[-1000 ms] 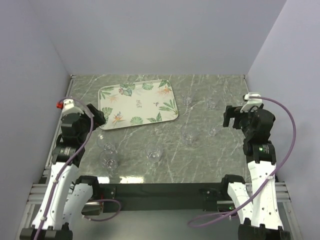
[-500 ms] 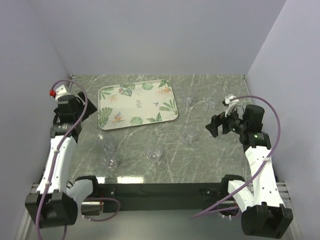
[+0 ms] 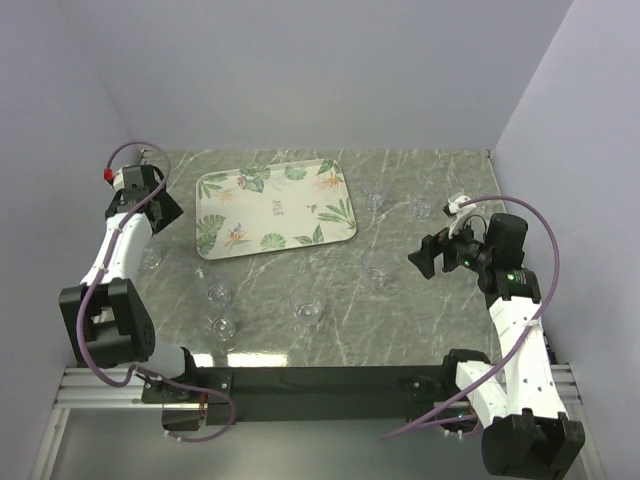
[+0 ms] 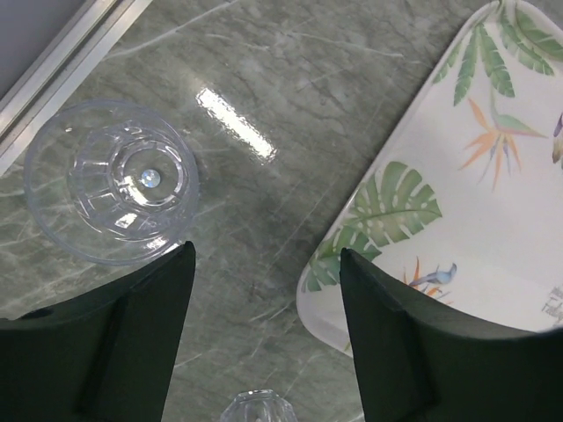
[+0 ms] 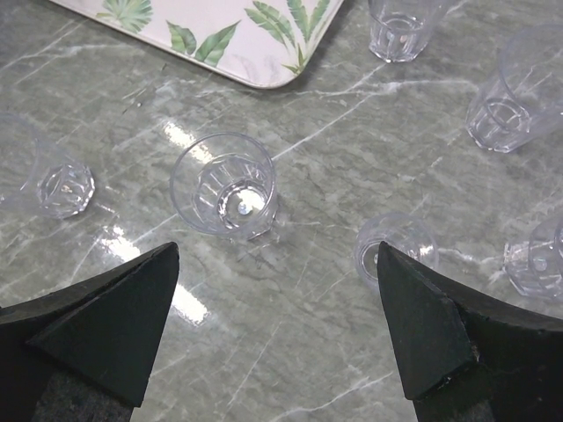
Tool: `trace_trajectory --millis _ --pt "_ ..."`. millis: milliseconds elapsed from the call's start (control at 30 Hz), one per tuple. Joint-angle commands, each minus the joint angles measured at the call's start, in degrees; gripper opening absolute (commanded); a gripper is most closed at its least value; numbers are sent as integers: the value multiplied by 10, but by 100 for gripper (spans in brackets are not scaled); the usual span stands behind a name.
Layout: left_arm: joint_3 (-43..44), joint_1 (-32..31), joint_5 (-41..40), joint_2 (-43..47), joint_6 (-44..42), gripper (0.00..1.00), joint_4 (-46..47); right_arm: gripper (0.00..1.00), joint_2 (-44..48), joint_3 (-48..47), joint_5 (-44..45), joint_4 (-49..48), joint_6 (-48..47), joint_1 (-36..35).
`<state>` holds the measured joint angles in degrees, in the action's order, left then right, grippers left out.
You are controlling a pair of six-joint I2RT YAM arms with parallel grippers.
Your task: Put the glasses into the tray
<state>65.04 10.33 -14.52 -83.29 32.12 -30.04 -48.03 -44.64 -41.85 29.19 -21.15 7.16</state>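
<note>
Several clear ribbed glasses stand scattered on the green veined worktop beside the leaf-printed white tray, its tiny lettering unreadable. My left end effector and right end effector gape, holding nothing.

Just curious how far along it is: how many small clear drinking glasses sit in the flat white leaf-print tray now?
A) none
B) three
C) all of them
A: the flat white leaf-print tray shows only its print; the small clear drinking glasses all stand on the grey marbled table outside it.
</note>
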Motion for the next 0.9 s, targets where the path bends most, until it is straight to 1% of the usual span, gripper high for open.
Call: trace_trajectory --millis 0,233,333,533,567,633,667,733,800,867 --pt "42 2 -38 -2 5 72 -15 100 7 -4 -1 -22 -4 1" --pt "40 2 -89 -12 -6 72 -29 100 10 -4 8 -21 -2 2" --pt "41 3 -110 -31 0 70 -45 100 14 -4 11 -20 -3 3" --pt "37 7 -114 -50 -3 66 -40 100 15 -4 23 -20 -5 3" --pt "37 10 -111 -56 -4 61 -37 100 16 -4 23 -20 -6 4" --pt "37 17 -102 -64 -7 58 -35 100 16 -4 22 -19 -6 4" --pt "38 19 -92 -73 -7 53 -36 100 15 -4 22 -19 -6 3" --pt "36 25 -84 -79 -10 48 -33 100 16 -4 23 -19 -6 4" --pt "33 29 -75 -91 -11 44 -30 100 16 -4 26 -18 -6 3" --pt "30 34 -70 -101 -11 43 -27 98 17 -6 27 -17 -7 5"
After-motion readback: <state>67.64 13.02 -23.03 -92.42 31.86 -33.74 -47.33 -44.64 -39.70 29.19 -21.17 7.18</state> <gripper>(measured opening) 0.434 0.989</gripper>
